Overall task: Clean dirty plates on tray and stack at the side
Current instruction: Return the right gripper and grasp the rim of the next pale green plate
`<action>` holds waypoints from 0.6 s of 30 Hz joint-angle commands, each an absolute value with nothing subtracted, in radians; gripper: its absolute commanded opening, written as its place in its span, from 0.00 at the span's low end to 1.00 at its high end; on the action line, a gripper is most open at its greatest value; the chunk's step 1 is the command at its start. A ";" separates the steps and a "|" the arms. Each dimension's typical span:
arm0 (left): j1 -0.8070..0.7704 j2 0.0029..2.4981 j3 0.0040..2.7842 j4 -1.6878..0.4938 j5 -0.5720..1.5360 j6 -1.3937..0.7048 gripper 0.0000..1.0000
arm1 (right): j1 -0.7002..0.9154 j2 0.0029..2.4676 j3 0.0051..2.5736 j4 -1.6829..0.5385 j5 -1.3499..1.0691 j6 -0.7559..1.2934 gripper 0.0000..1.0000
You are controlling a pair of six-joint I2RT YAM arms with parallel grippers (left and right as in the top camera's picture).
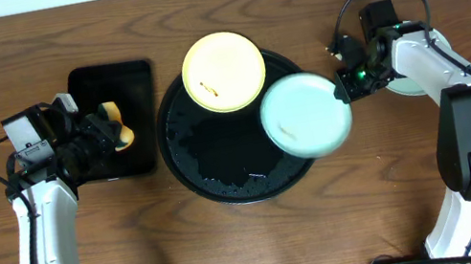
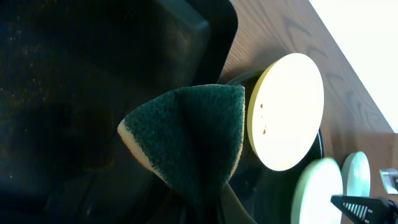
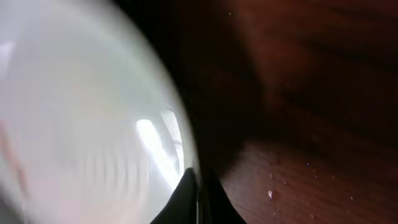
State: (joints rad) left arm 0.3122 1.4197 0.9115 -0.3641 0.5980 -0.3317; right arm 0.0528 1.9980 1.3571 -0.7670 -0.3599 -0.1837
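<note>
The round black tray [image 1: 213,170] lies at the table's middle. A pale yellow plate [image 1: 223,72] with a brown smear rests on its far rim. A mint-green plate [image 1: 305,115], also smeared, overhangs the tray's right rim. My right gripper [image 1: 341,86] is shut on this plate's right edge; in the right wrist view the two black fingers [image 3: 186,196] pinch the rim [image 3: 183,149]. My left gripper [image 1: 108,127] is shut on a yellow sponge with a green scouring face [image 2: 193,140], held over the rectangular tray. Another pale plate [image 2: 356,177] shows beyond the tray in the left wrist view.
A smaller rectangular black tray [image 1: 125,83] sits left of the round one, under my left gripper. Water drops glisten on the round tray's floor [image 1: 220,154]. Bare wood-grain tabletop [image 1: 348,219] lies in front of and right of the tray, with a few droplets [image 3: 270,194].
</note>
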 commanded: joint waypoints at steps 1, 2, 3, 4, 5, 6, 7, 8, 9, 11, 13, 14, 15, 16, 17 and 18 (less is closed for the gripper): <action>0.308 1.423 0.932 -0.366 0.593 -0.307 0.08 | 0.060 1.969 1.402 -0.772 -0.356 -0.149 0.01; 0.308 1.423 0.932 -0.366 0.593 -0.307 0.08 | 0.060 1.953 1.414 -0.777 -0.356 -0.141 0.01; 0.308 1.423 0.932 -0.366 0.593 -0.307 0.08 | 0.060 1.935 1.424 -0.780 -0.356 -0.129 0.01; 0.308 1.423 0.932 -0.366 0.593 -0.307 0.08 | 0.060 1.914 1.432 -0.783 -0.356 -0.123 0.01; 0.308 1.423 0.932 -0.366 0.593 -0.307 0.08 | 0.060 1.886 1.438 -0.788 -0.355 -0.112 0.01; 0.308 1.423 0.932 -0.366 0.593 -0.307 0.08 | 0.062 1.855 1.439 -0.789 -0.351 -0.100 0.01; 0.308 1.423 0.932 -0.366 0.593 -0.307 0.08 | 0.066 1.828 1.439 -0.793 -0.337 -0.085 0.01; 0.308 1.423 0.932 -0.366 0.593 -0.307 0.08 | 0.072 1.803 1.439 -0.798 -0.318 -0.073 0.01; 0.308 1.423 0.932 -0.365 0.593 -0.302 0.08 | 0.084 1.772 1.439 -0.803 -0.284 -0.054 0.01; 0.308 1.423 0.932 -0.365 0.593 -0.270 0.08 | 0.114 1.718 1.439 -0.812 -0.212 -0.018 0.01; 0.308 1.423 0.932 -0.365 0.593 -0.219 0.07 | 0.158 1.672 1.439 -0.817 -0.115 0.040 0.01; 0.308 1.423 0.932 -0.364 0.593 -0.195 0.08 | 0.192 1.649 1.439 -0.820 -0.038 0.088 0.01; 0.308 1.423 0.932 -0.361 0.593 -0.173 0.07 | 0.220 1.636 1.439 -0.824 0.025 0.125 0.01; 0.308 1.423 0.932 -0.358 0.593 -0.158 0.07 | 0.262 1.620 1.439 -0.833 0.126 0.179 0.01; 0.308 1.423 0.932 -0.353 0.593 -0.145 0.08 | 0.299 1.610 1.439 -0.843 0.216 0.223 0.01; 0.308 1.423 0.932 -0.345 0.593 -0.134 0.07 | 0.344 1.604 1.439 -0.856 0.318 0.271 0.01</action>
State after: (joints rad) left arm 0.3122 1.4197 0.9115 -0.3565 0.5976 -0.2165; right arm 0.2527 1.6222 1.4288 -0.8352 0.0067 0.0910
